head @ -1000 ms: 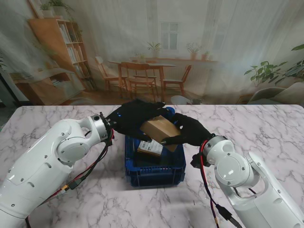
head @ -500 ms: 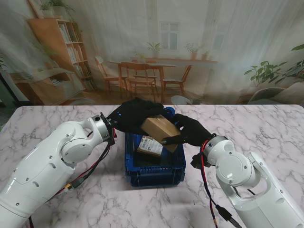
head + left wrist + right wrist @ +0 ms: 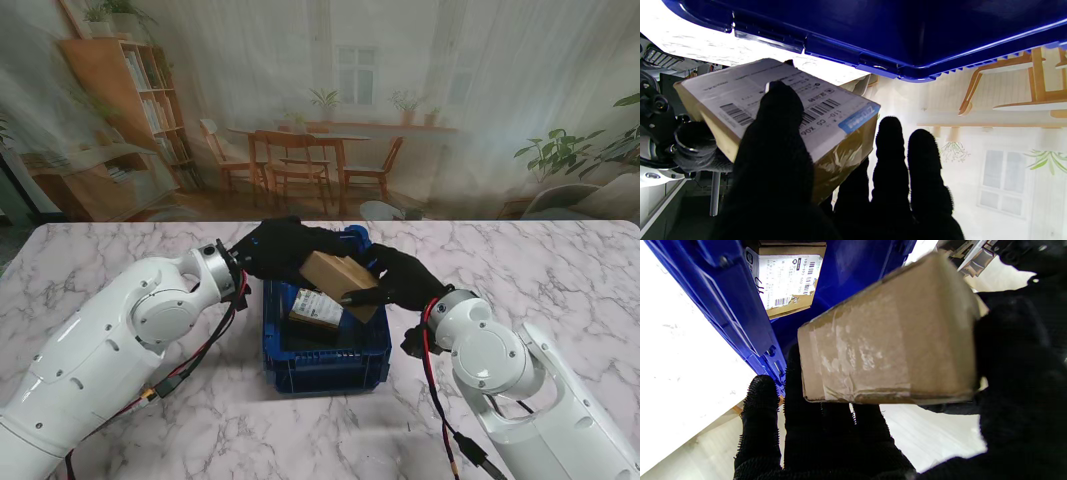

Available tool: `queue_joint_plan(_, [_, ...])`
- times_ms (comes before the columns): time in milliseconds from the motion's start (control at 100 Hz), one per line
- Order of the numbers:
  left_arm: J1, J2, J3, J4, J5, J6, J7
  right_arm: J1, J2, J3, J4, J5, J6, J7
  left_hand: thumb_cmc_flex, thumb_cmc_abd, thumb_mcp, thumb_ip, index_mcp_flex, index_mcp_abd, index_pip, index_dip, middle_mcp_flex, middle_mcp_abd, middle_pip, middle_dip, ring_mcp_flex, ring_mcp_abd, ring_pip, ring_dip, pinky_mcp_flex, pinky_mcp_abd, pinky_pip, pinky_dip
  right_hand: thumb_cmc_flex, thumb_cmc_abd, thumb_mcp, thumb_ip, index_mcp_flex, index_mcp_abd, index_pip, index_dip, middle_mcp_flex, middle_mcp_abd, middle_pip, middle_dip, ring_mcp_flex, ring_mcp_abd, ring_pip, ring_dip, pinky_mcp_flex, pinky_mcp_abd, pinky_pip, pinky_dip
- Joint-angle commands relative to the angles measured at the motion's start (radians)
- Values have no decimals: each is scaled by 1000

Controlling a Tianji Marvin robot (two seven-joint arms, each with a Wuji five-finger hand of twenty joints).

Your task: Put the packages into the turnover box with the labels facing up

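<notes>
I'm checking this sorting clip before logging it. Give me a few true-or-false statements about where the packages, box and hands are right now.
1. The right hand holds one cardboard package above the blue turnover box. True; the left hand is still closing around it from the opposite side.
2. The box is empty. False: a labelled package already lies inside, label up.
3. The held package has no label. False: the left wrist view shows a barcode label on one face.
4. In the stand view the held package's upper face is plain brown. True.
5. The box sits on a wooden table. False: it's a marble-patterned table.
</notes>
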Motion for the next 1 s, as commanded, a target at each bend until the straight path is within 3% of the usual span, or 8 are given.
queue_joint_plan(0, [-1, -4, 15, -7, -20, 10, -31, 7, -7, 3, 21, 6, 17, -21, 108, 168, 77, 1, 211, -112, 274, 59, 253, -56, 216, 143, 52, 16, 40, 24, 20, 18, 50, 30, 182, 276, 199, 102, 89, -187, 124, 60, -1, -60, 46, 32, -46, 7, -39, -15, -34, -12, -15, -19])
queue_joint_plan(50, [-3, -3, 18, -8, -36, 19, -45, 9, -9, 3, 27, 9, 21, -24, 107, 157, 79, 4, 227, -107, 275, 49, 278, -64, 212, 144, 67, 19, 50, 32, 33, 20, 61, 33, 130, 290, 199, 161, 78, -181, 36, 153, -34, -61, 23, 20, -72, 6, -49, -19, -51, -7, -23, -17])
queue_joint_plan(260, [-4, -3, 19, -9, -99, 75, -88, 1, -21, 5, 45, 10, 6, -78, 109, 140, 92, 13, 266, -78, 277, 30, 328, -20, 215, 137, 119, 27, 74, 48, 73, 28, 88, 33, -100, 320, 82, 169, -67, -180, -97, 110, -224, -54, -85, -46, -224, 1, -97, -32, -107, -7, -30, 31])
queue_joint_plan(300, [0, -5, 17, -10, -110, 86, -89, -4, -24, 7, 48, 11, -8, -94, 110, 134, 103, 16, 269, -74, 281, 29, 335, -15, 226, 130, 117, 54, 88, 60, 76, 29, 96, 28, -116, 324, 69, 168, -88, -182, -107, 105, -251, -56, -96, -52, -248, -4, -109, -36, -116, -9, -36, 34])
queue_joint_plan(580, [21, -15, -5, -12, -147, 121, -61, -51, -32, 43, 71, -20, -199, -175, 110, 124, 119, 21, 280, -59, 296, 28, 365, -6, 246, 129, 145, 48, 116, 73, 101, 27, 118, 25, -197, 280, 36, 165, -219, -187, -181, 46, -415, -109, -204, -120, -360, -47, -263, -113, -165, -24, -147, 70])
queue_joint_plan(720, [30, -14, -23, -23, -156, 124, -65, -87, -34, 77, 97, -102, -356, -246, 108, 124, 125, 21, 277, -59, 299, 28, 364, -7, 247, 129, 142, 48, 117, 73, 98, 27, 119, 22, -156, 223, -65, 155, -263, -203, -222, -3, -454, -155, -232, -136, -366, -68, -314, -137, -165, -31, -190, 88])
queue_joint_plan(900, [58, -14, -64, -48, -194, 129, -76, -135, -33, 129, 142, -249, -534, -349, 106, 125, 129, 20, 273, -57, 300, 28, 359, -6, 245, 128, 137, 50, 115, 72, 94, 28, 119, 20, -38, 95, -132, 176, -267, -239, -332, -63, -462, -169, -238, -140, -336, -78, -327, -149, -117, -34, -211, 87])
queue_joint_plan(990, [76, -10, -89, -63, -183, 112, -78, -152, -33, 146, 162, -287, -587, -380, 106, 128, 131, 18, 269, -58, 299, 28, 357, -10, 245, 127, 135, 49, 113, 71, 92, 28, 119, 18, 43, 83, -137, 176, -259, -271, -403, -94, -472, -236, -278, -157, -333, -111, -360, -185, -100, -49, -219, 63])
